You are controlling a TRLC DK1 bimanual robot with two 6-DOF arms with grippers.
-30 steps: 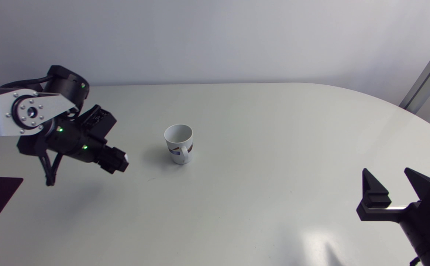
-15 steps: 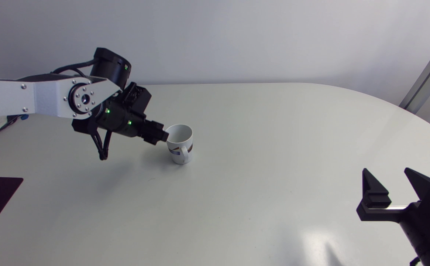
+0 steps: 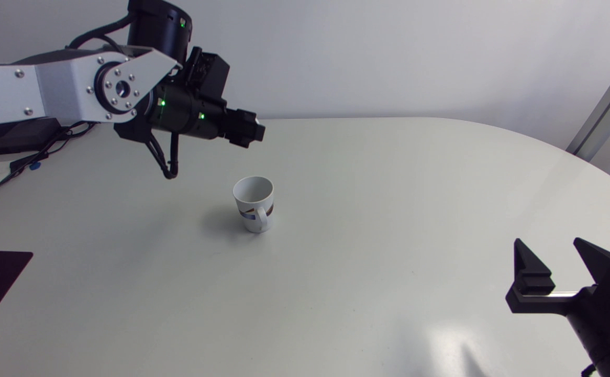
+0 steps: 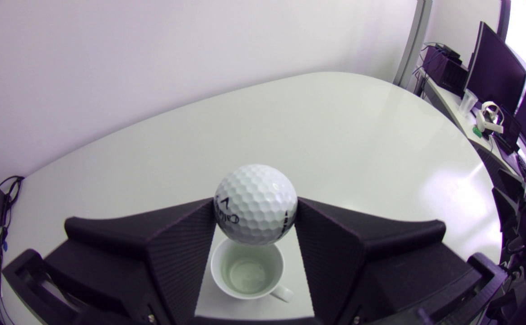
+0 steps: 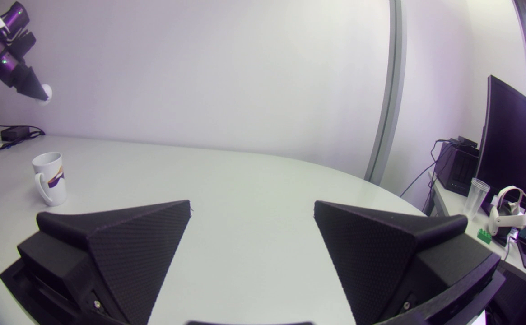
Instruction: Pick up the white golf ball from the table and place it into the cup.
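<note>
From the head view, my left arm (image 3: 48,94) is hanging high over the far left part of the table (image 3: 388,209). My left claw (image 3: 251,133) is pointing toward the middle and is sitting beyond the cup (image 3: 254,203) in this view. The cup is standing upright on the table with its handle facing the near side. I cannot tell from here what the left claw is carrying. My right claw (image 3: 549,246) is held well above the table by the near right edge, well apart from the cup. Its fingers are standing wide apart and are gripping nothing.

In the left wrist view, I am pinching the white golf ball (image 4: 256,204) at the very tips of my left claw. One finger is pressing on each side of the ball, so the claw is closed only as far as the ball allows. Below the ball, the cup's open mouth and pale inside are showing in the gap between my fingers.

In the right wrist view, my right claw is gaping wide over bare table. The cup is standing well ahead of it, off to one side. High above the cup, my left claw is hanging in the air with the ball showing white at its tip.
</note>
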